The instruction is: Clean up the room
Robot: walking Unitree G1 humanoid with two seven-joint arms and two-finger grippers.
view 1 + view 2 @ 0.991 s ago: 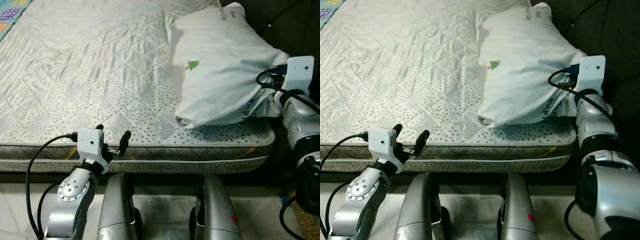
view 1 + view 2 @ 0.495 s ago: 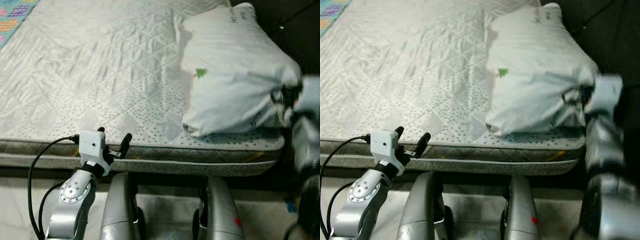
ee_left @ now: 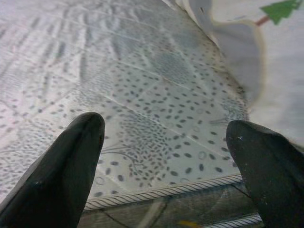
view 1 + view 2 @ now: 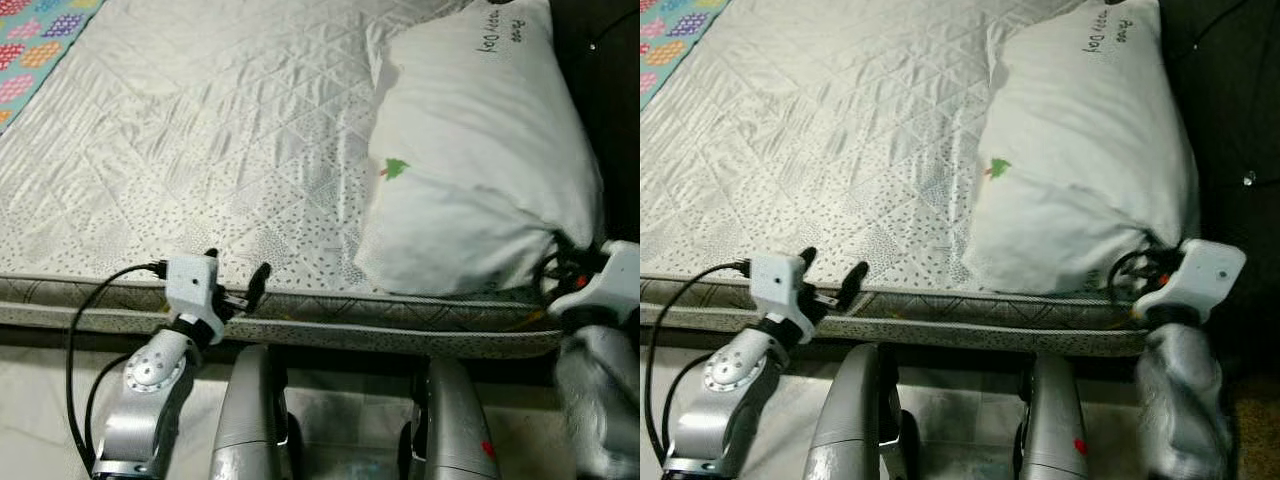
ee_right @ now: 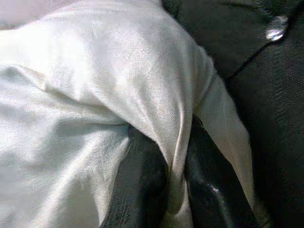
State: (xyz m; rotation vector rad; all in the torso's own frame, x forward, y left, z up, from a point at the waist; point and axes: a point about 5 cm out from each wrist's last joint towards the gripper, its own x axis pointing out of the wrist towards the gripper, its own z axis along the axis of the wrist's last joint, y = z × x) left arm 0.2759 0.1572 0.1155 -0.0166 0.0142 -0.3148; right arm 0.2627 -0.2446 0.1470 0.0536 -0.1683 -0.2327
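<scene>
A pillow (image 4: 480, 160) is lying on the right side of the mattress (image 4: 200, 130), reaching to its near edge. The right gripper (image 5: 173, 190) is sitting at the pillow's near right corner, its fingers (image 5: 142, 185) pinching a fold of it. The left gripper (image 4: 238, 282) is hovering at the mattress's near edge, left of the pillow, fingers (image 3: 61, 171) spread apart. A blanket (image 4: 40, 30) is lying at the far left.

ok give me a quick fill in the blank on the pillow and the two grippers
1. The right gripper is shut on a fold of the ____.
2. The left gripper hovers at the mattress edge with its fingers ____.
3. The small picture printed on the pillow is a green ____.
4. The pillow lies on the mattress on the robot's ____ side.

Missing words: pillow; open; tree; right
</scene>
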